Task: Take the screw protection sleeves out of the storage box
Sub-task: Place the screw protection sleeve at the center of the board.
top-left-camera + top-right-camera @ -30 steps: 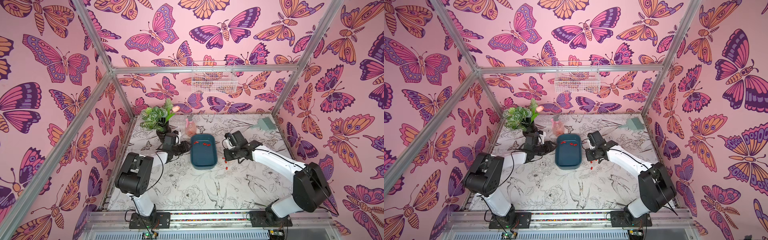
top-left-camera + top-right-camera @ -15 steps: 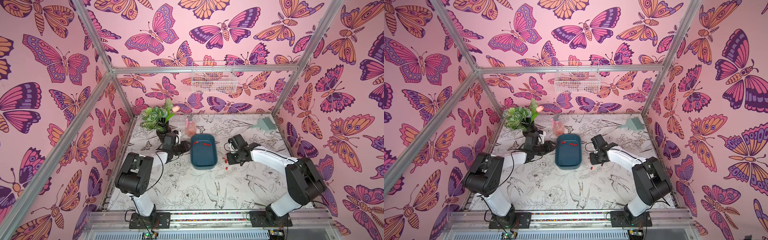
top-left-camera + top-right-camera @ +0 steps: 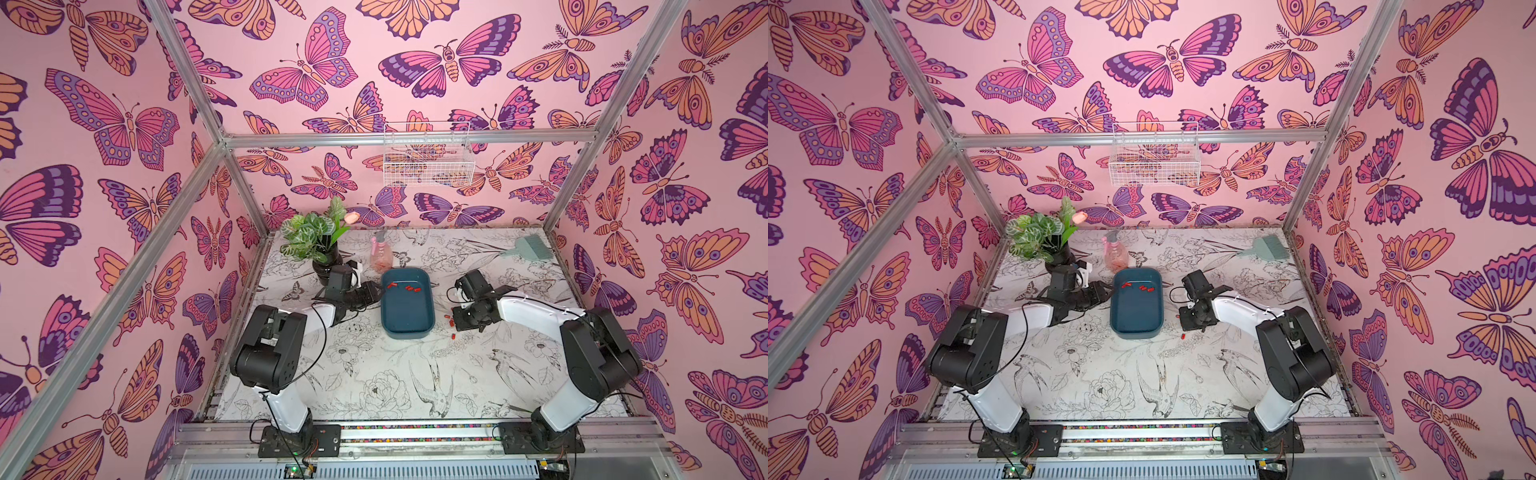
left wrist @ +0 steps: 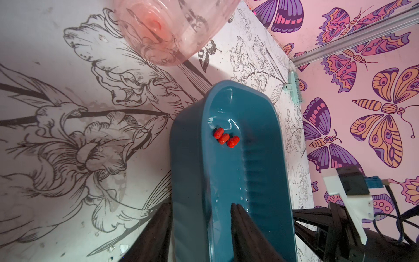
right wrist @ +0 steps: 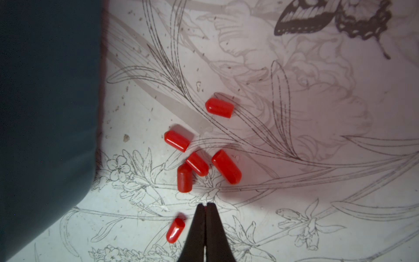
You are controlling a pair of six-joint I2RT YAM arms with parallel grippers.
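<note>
Right gripper (image 5: pixel 205 205) pressed together, empty, just right of storage box (image 3: pixel 407 316). Six screw protection sleeves (image 5: pixel 196 163) lie loose on table (image 3: pixel 374 374) beside it. Left gripper (image 4: pixel 201 205) straddles the box's left rim. A few more sleeves (image 3: pixel 411 288) sit at the box's far end.

This is a robot test booth, like a small lab room. In a top view, shiny metal bars (image 3: pixel 409 139) make a box frame. The walls (image 3: pixel 104 124) are covered in pink butterfly paper. The bench (image 3: pixel 374 374) has a sheet with drawn birds and flowers. Two robot arms, the left arm (image 3: pixel 270 345) and the right arm (image 3: pixel 594 353), are bolted to a metal rail (image 3: pixel 415 432) at the front, with wires showing. A plant (image 3: pixel 309 232), a spray bottle (image 3: pixel 380 255), a brush (image 3: pixel 530 247), a storage box (image 3: pixel 407 320) and a hanging wire basket (image 3: pixel 428 164) are set out like props.
</note>
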